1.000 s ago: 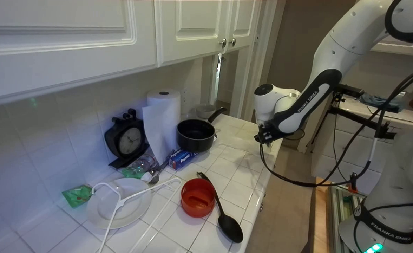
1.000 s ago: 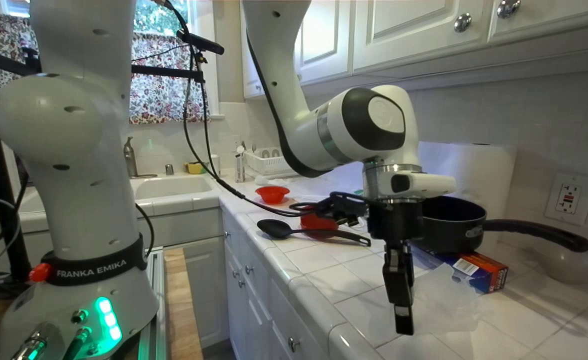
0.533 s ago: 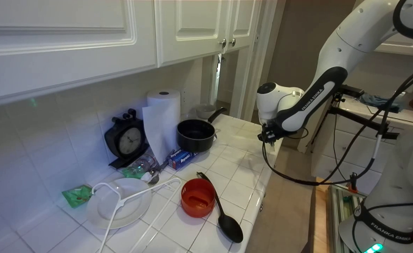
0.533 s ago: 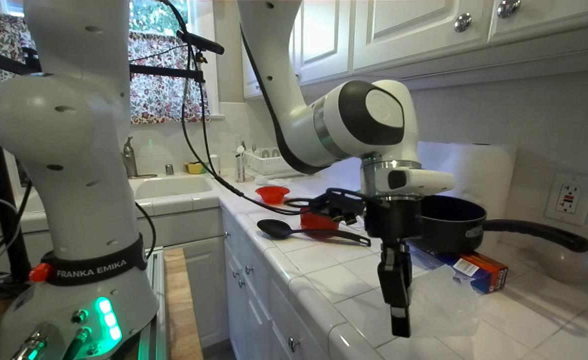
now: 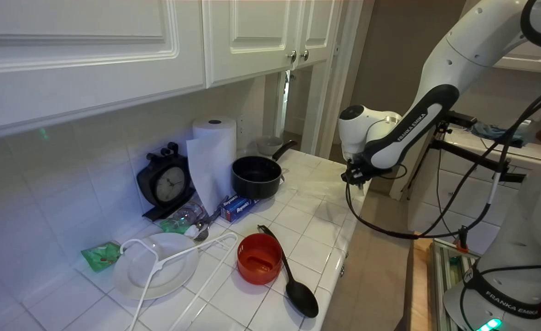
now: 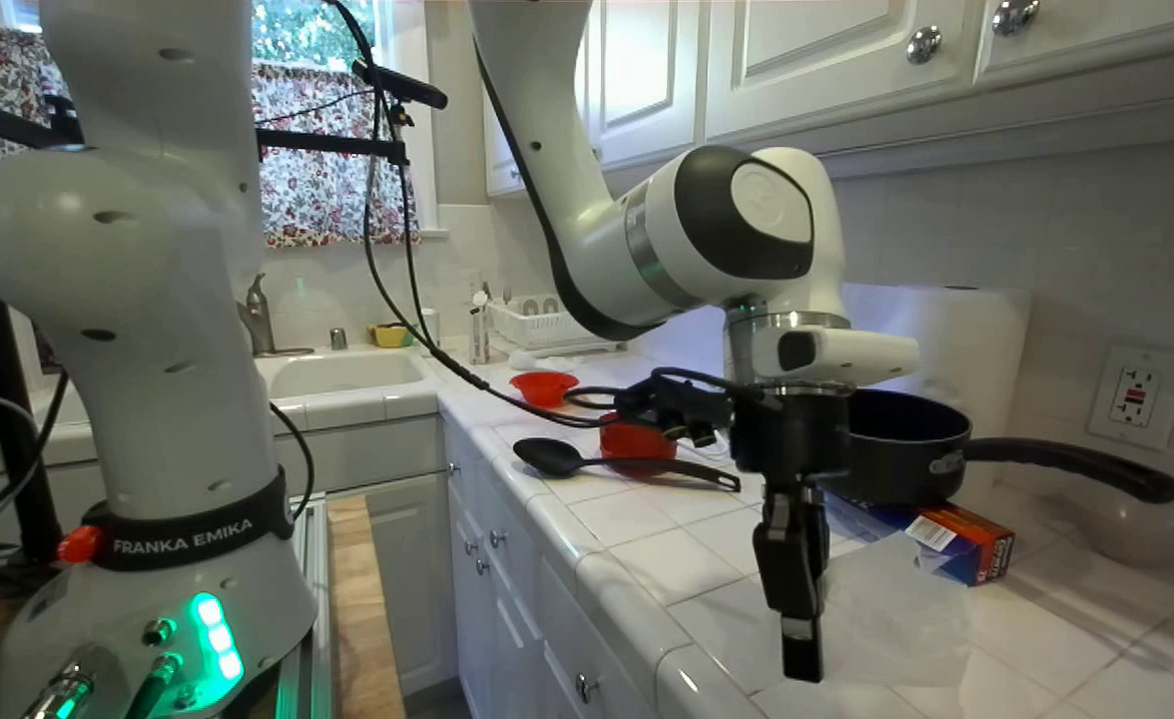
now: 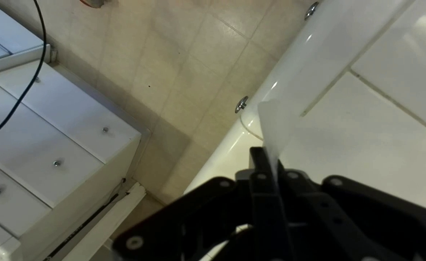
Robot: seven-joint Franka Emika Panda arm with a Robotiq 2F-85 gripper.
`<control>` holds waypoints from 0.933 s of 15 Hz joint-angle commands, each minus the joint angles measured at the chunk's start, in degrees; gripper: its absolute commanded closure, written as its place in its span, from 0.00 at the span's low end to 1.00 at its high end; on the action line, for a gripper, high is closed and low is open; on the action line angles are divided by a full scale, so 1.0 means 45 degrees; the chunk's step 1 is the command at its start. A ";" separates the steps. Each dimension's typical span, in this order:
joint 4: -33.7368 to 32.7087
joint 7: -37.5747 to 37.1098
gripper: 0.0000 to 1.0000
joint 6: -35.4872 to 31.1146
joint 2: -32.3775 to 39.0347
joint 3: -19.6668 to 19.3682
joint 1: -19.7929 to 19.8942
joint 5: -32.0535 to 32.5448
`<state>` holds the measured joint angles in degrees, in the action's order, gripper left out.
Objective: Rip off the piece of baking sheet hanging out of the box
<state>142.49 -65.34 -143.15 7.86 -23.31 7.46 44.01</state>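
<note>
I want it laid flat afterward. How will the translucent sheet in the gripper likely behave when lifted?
Probably floppy: the sheet shows as a thin line inside the gripper. It looks translucent, so likely very light. It might swing or crease, since most of it extends beyond the grip.

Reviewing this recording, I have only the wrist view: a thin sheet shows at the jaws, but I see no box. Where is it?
Observer: The box lies on the counter, and the pot appears to rest on part of it in both exterior views.
Operator: Does the sheet run that way from the jaws?
Observer: Yes. In an exterior view the sheet extends from the jaws toward the box and overlaps it in the picture; I cannot tell whether it is joined there.
</note>
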 commanded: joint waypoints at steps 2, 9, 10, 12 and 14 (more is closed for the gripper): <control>0.0359 -0.0441 0.97 0.0381 -0.0661 0.0339 0.0407 0.0563; 0.0455 -0.0494 0.97 0.0867 -0.1095 0.0353 0.0802 0.0735; 0.0457 -0.0497 0.97 0.0891 -0.1131 0.0370 0.0872 0.0736; 0.0426 -0.0484 0.97 0.0925 -0.1156 0.0426 0.0958 0.0707; 0.0314 -0.0520 0.97 0.0910 -0.1136 0.0568 0.0921 0.0702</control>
<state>142.75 -65.61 -140.00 5.03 -22.52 10.66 44.86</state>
